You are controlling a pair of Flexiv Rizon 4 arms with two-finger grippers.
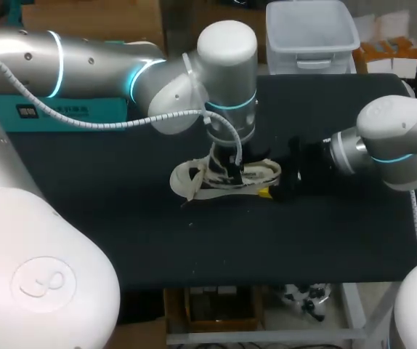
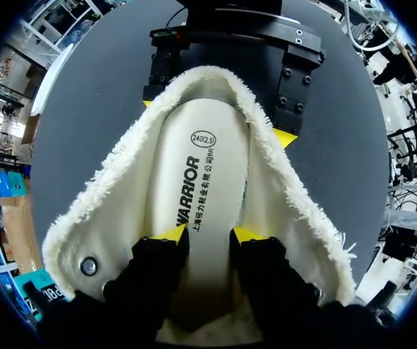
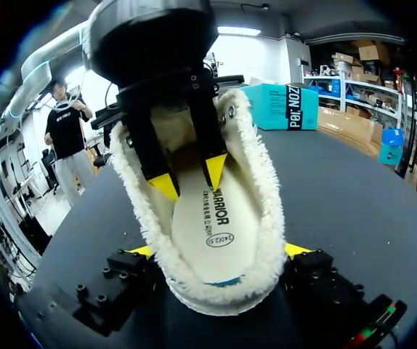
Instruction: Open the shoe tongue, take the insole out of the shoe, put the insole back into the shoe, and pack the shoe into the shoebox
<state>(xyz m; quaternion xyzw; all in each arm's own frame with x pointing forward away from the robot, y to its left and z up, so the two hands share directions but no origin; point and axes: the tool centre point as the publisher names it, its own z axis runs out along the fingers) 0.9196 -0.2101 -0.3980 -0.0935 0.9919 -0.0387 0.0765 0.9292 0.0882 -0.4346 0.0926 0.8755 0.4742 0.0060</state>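
- shoe (image 1: 223, 178): cream and fleece-lined, lying at the middle of the table (image 1: 121, 240), well apart from every edge.
- right gripper (image 3: 219, 251): clamped on the shoe, one yellow tip against each outer side of the end toward the table's right edge.
- left gripper (image 2: 208, 234): fingers spread, gripping nothing. both tips are down inside the shoe and appear to rest on the insole (image 2: 208, 167).
- opening: the collar and lining are splayed wide, so the tongue step is judged done.
- insole: lying flat in the shoe. the views cannot settle whether it is not yet lifted or already put back.
- left to do, at the least: packing. the shoe is in no box.
- teal box (image 1: 56, 109): at the table's far left corner, well apart from the shoe. it is probably the shoebox.
- writing: the insole carries an oval stamp and a line of lettering along its length, legible in both wrist views. the teal box bears large lettering on its side. none of it is transcribed here.
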